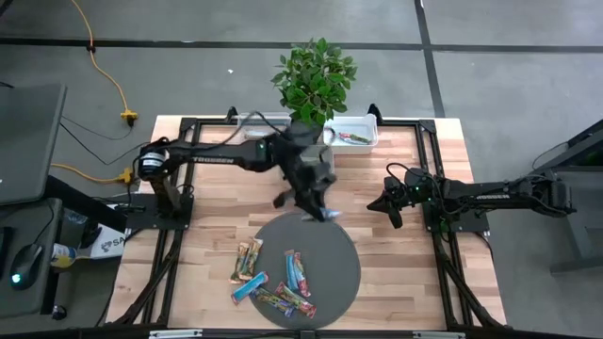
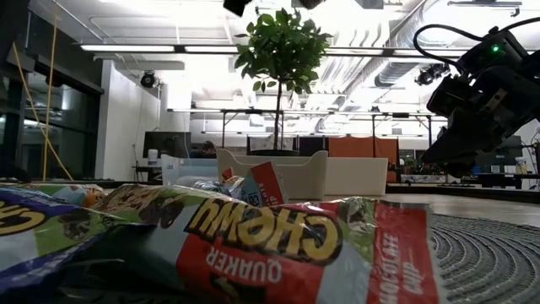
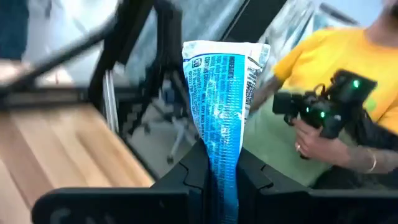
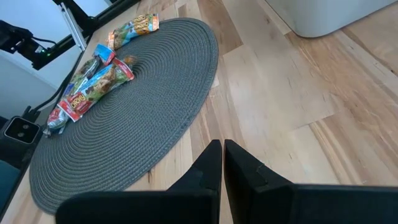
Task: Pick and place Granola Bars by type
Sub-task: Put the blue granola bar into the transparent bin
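My left gripper (image 1: 320, 209) hangs over the far rim of the round grey mat (image 1: 349, 273), shut on a bright blue granola bar (image 1: 331, 216) (image 3: 224, 93). Several more bars lie flat on the mat's left half: yellow-brown ones (image 1: 248, 259), blue ones (image 1: 297, 271) and red multicoloured ones (image 1: 283, 301), also seen in the right wrist view (image 4: 102, 78). The low view shows a red and green bar (image 2: 278, 245) close up. My right gripper (image 1: 391, 209) (image 4: 222, 149) waits shut above bare wood, right of the mat. My left gripper pinches the blue bar between its two fingers (image 3: 252, 174) at one end (image 3: 224, 149). Most of the wrapper sticks out past the fingertips to its crimped free end (image 3: 227, 50). The bar is lifted clear of the mat.
A clear bin (image 1: 353, 132) (image 2: 295, 173) stands at the table's far edge with one bar (image 1: 356, 138) inside. A potted plant (image 1: 316, 75) stands beside it. Black frame rails (image 1: 438, 235) border the table. A person in a yellow shirt (image 3: 323, 56) stands beyond the table.
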Controlling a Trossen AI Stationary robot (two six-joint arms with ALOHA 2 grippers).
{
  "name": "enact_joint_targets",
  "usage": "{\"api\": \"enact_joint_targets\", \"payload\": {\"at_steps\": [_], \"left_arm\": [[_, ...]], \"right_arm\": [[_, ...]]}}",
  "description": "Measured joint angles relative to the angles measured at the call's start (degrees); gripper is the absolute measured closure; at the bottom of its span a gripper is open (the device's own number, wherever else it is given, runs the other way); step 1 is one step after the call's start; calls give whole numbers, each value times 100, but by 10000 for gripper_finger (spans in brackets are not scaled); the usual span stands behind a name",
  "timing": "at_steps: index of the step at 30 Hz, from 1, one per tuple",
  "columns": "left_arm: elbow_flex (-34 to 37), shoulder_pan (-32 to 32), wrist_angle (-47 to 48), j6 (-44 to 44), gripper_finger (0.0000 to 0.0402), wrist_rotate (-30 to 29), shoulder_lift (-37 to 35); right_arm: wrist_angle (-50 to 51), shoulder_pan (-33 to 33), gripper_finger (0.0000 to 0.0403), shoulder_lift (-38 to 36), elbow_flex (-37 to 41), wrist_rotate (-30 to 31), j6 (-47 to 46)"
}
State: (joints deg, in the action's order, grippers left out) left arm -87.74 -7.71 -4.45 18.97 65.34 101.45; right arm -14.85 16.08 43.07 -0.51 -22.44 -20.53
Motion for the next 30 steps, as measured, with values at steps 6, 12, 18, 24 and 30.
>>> {"api": "enact_joint_targets", "payload": {"at_steps": [6, 12, 18, 24, 30], "left_arm": [[0, -475, -1702, 947, 367, -261, -581], [0, -907, -2623, 1133, 367, -869, -1273], [0, -1358, -2884, 1098, 367, -1653, -1933], [0, -1776, -2867, 656, 367, -2546, -2409], [2, -2297, -2737, 500, 367, -3444, -2713]], "right_arm": [[2, 2, 403, -1, 0, 1, 0], [0, 2, 403, -2, 0, 1, 0], [1, 1, 403, -2, 0, 0, 0], [0, 0, 403, -2, 0, 0, 0], [0, 1, 403, -2, 0, 0, 0]]}}
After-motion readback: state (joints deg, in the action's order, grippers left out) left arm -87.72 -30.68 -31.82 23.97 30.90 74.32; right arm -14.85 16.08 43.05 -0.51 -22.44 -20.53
